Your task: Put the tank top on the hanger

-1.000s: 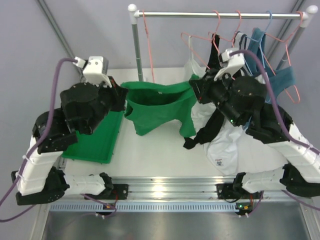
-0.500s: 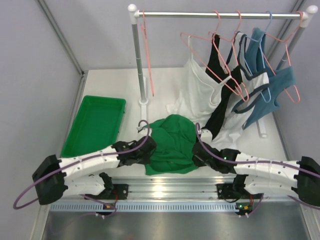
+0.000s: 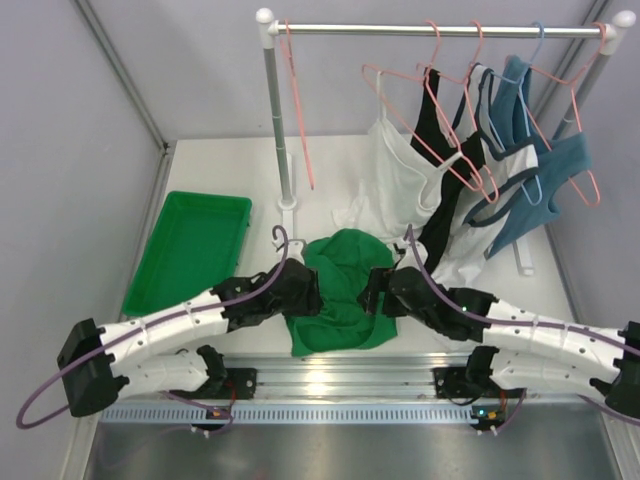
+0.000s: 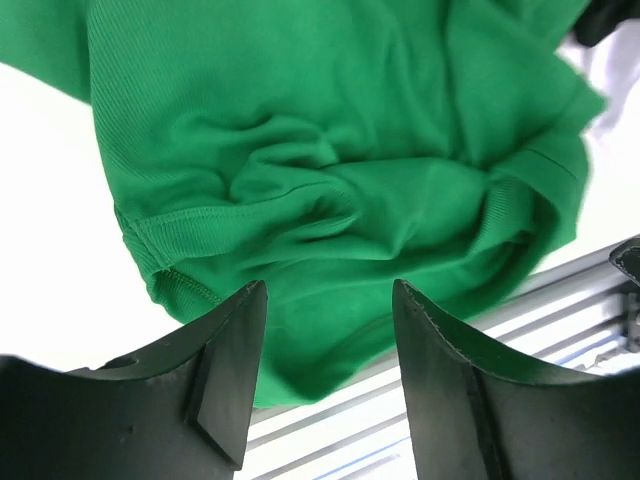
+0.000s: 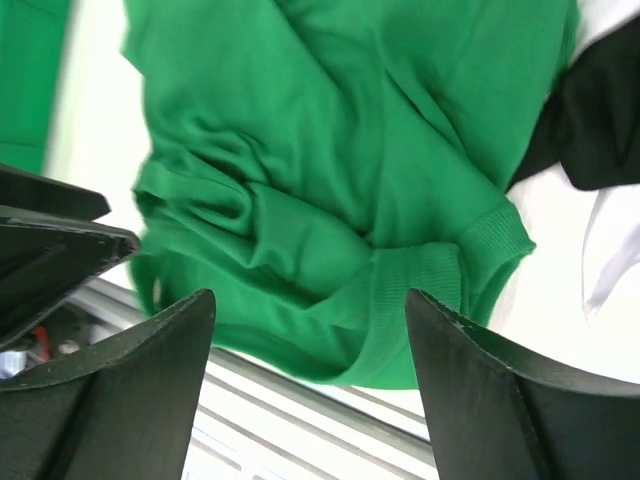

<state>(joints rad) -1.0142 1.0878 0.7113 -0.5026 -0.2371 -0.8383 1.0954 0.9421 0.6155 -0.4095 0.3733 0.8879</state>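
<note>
Tank top (image 3: 345, 285) lying crumpled on the surface (image 3: 340, 165), directly between the left tool (image 3: 306, 292) and the right tool (image 3: 378, 292), toward the edge nearest the arm bases. Left tool wide, fingers (image 4: 225, 350) parted, nothing pinched; green cloth visible just beyond the tips in the wrist view, clear of both pads. Right tool likewise wide and empty, a ribbed hem of the cloth lying ahead of its gap. Both tools low and facing each other across the heap, probably so placed for a fresh grip on either side of the garment; straps not identifiable among the folds. Hanger (image 3: 300, 125) bare, hooked on the rail (image 3: 430, 30) well beyond and above both tools, edge-on to the overhead camera, presumably awaiting a spread-out garment. Further along the rail, beyond the right tool, more hangers carrying white, black and teal other tops (image 3: 560, 160); lower folds of the white and black ones close beside the green heap, a likely snagging risk for the right tool. Tray (image 3: 190, 250) beyond the left tool on its outer side, uninvolved. Task judged early: nothing threaded onto the wire yet.
</note>
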